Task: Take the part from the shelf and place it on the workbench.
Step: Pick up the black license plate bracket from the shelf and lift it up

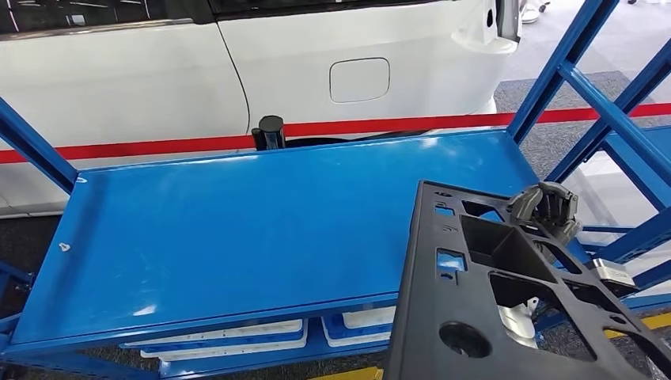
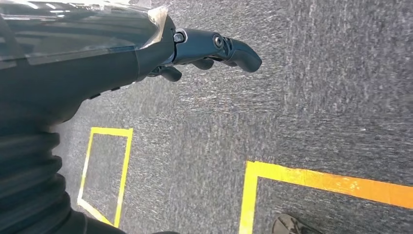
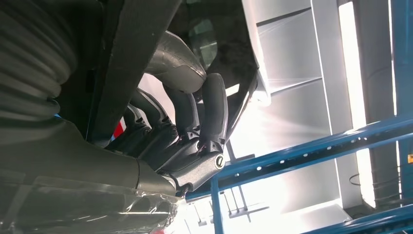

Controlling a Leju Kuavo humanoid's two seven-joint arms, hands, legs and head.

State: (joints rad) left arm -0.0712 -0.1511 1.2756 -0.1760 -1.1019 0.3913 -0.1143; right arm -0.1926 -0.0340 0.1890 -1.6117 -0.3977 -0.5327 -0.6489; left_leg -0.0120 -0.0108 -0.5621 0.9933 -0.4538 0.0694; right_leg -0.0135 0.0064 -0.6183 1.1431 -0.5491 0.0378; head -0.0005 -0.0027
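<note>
A large flat black plastic part point(image 1: 506, 293) with several cut-outs fills the lower right of the head view, lifted above the right end of the blue shelf point(image 1: 237, 229). My right hand point(image 1: 547, 209) grips its far right edge, fingers curled over the rim. In the right wrist view the same right hand point(image 3: 195, 131) wraps its fingers around the dark edge of the part point(image 3: 126, 58). My left hand point(image 2: 214, 48) hangs over the grey floor with its fingers loosely extended and nothing in it.
A white car point(image 1: 316, 63) stands behind the shelf beyond a red barrier tape point(image 1: 158, 146) and a black post point(image 1: 270, 131). Blue rack struts point(image 1: 585, 87) rise at the right. White trays point(image 1: 229, 340) lie on the lower shelf. Yellow floor lines point(image 2: 311, 178) mark the grey carpet.
</note>
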